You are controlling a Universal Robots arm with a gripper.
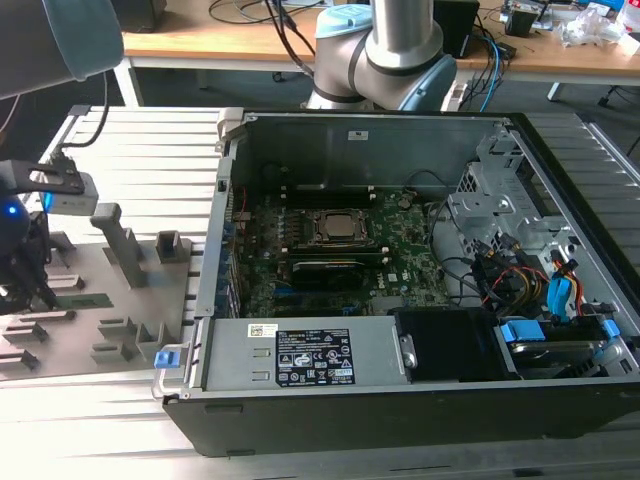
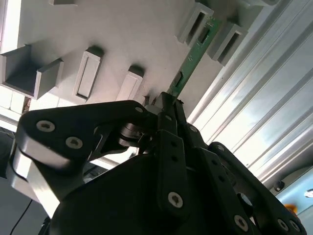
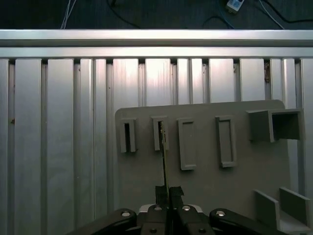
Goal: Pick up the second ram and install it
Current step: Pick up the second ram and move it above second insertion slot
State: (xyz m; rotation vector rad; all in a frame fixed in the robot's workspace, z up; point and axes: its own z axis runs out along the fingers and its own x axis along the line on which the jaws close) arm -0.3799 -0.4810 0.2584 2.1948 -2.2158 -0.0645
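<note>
One thin green ram stick point(image 2: 193, 55) is caught at its near end by the pincer point(image 2: 165, 100), whose dark fingers are clenched on it in both wrist views. In the second wrist view the stick runs away from the fingertips, and its far end lies between two slotted grey blocks point(image 2: 195, 24) that stand on a flat grey plate point(image 2: 112, 34). In the first wrist view the stick shows edge-on as a narrow dark line point(image 3: 163, 156), reaching from the pincer point(image 3: 168, 192) to one block point(image 3: 159, 133) in a row of four slotted blocks. I cannot tell whether it rests in that block or has been lifted clear of it. In the exterior view the pincer point(image 1: 38, 292) hangs low over the plate point(image 1: 150, 300) at the exterior view's left edge. There the stick point(image 1: 85, 300) is a short green strip just beside the pincer. The plate lies on a ridged metal counter point(image 1: 140, 140). To the exterior view's right, well apart from the stick, stands an open computer case point(image 1: 400, 400), with a green main board point(image 1: 400, 262) inside and a processor socket point(image 1: 335, 228) near the board's middle. The arm's base point(image 1: 385, 50) rises behind the case.
</note>
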